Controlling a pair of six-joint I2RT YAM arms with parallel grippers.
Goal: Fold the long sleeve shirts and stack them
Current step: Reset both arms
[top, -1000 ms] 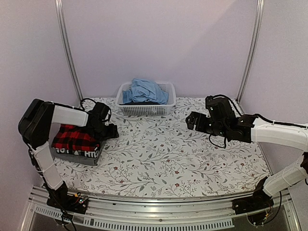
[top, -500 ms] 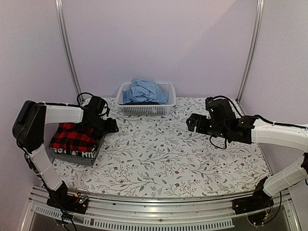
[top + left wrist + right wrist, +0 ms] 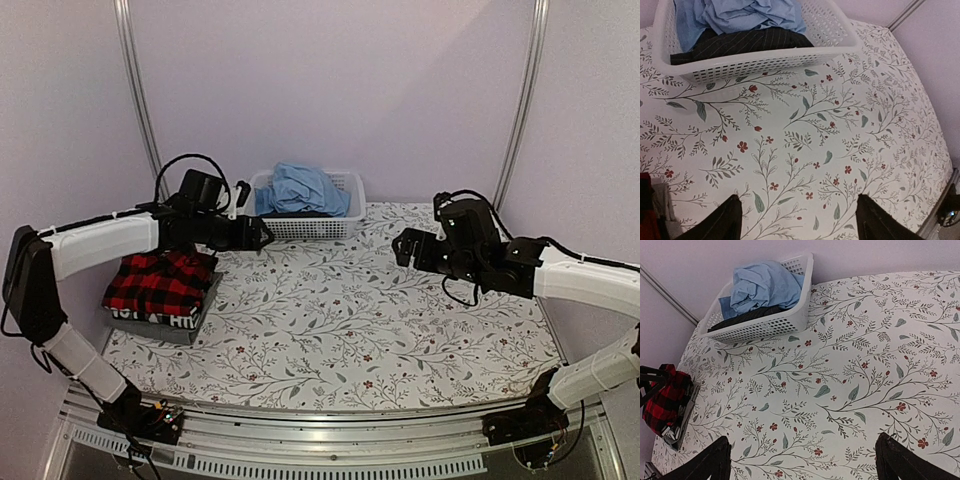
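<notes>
A grey shirt (image 3: 158, 324) hides partly under the red shirt (image 3: 160, 283) at the table's (image 3: 340, 330) left edge. The left gripper (image 3: 260, 235) nearby and the right gripper (image 3: 400, 246) far off gape wide.

1. White letters run along the near edge of the folded grey shirt (image 3: 165, 323). They read something like 'NOT A HIT', and the flannel (image 3: 155, 285) lying on top partly covers them.
2. No other writing can be read.
</notes>
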